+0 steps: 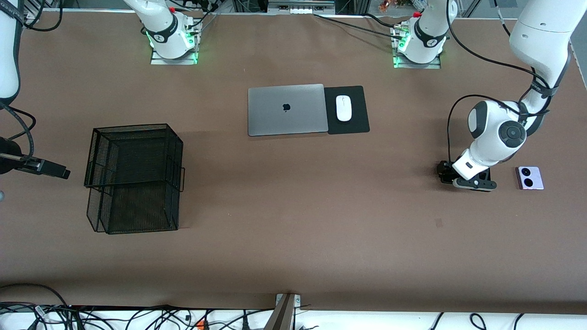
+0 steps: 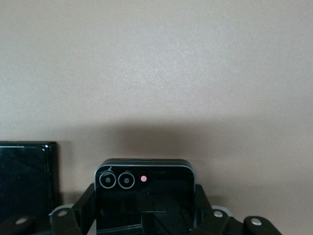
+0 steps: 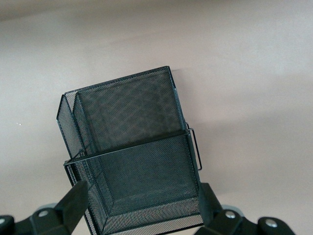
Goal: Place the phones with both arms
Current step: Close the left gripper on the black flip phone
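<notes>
Shown, at the left arm's end of the table, the left gripper (image 1: pixel 467 179) was down at the tabletop (image 1: pixel 293 238), its jaws drawn in against the two side edges of the small squarish black phone (image 2: pixel 145 198). In the left wrist view the fingers (image 2: pixel 80 208) bracketed the phone's body, whose twin lenses and a red dot lay clear of the pads. The long black slab (image 2: pixel 25 183) lay just beside the gripped phone, apart from it. The pale lilac-white phone (image 1: pixel 530 178) lay near the gripper, toward the table's edge at that same end. The right gripper (image 3: pixel 142 208) waited over the black mesh basket (image 1: pixel 135 176) at the right arm's end of the table, its jaws spread wide and holding nothing. A silver laptop (image 1: pixel 286 109) and a white mouse (image 1: pixel 343 108) on a black pad (image 1: pixel 357 123) sat mid-table, farther from the front camera, well apart from both grippers.

Risks, as judged from this arrangement:
- The grip was on thin, smooth edges; if the phone were lifted quickly it could pivot or slide out between the pads.
- How deep the pads sat could not be told; a shallow hold would make a drop likelier.
- The slab lay close enough that a sideways start to the lift could nudge it.
- The basket was well apart from the phone, so a long carry or a handover would give a weak grip time to fail.
</notes>
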Robot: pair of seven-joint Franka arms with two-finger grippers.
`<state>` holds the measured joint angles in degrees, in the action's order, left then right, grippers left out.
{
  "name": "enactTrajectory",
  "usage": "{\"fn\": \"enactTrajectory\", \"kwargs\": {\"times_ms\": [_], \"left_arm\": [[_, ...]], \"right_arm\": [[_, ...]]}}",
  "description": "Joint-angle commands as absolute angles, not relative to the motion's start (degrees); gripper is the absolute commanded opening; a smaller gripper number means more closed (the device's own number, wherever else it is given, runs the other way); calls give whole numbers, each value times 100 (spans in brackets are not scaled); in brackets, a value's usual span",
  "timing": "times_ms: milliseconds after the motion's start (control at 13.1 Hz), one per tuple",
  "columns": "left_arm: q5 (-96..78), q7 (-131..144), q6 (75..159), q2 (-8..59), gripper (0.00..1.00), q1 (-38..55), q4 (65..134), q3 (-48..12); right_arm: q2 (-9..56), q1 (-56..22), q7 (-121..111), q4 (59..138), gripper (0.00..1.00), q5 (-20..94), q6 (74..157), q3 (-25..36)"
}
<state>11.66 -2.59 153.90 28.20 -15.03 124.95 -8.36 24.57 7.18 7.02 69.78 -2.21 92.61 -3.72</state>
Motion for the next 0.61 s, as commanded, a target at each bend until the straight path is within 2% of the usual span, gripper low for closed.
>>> {"fn": "enactTrajectory", "kwargs": {"times_ms": [0, 304, 532], "left_arm": [[1283, -150, 14908, 2892, 11, -1529, 12086, -861], [1257, 8, 13969, 2892, 10, -1389, 11367, -958], [1248, 919, 13203, 2961, 11, -723, 10690, -976]], "right_arm": [[2470, 756, 712, 6952, 100, -176, 9281, -396], [2479, 756, 712, 6952, 100, -176, 9299, -396], [2479, 756, 712, 6961, 100, -167, 9316, -396]]}}
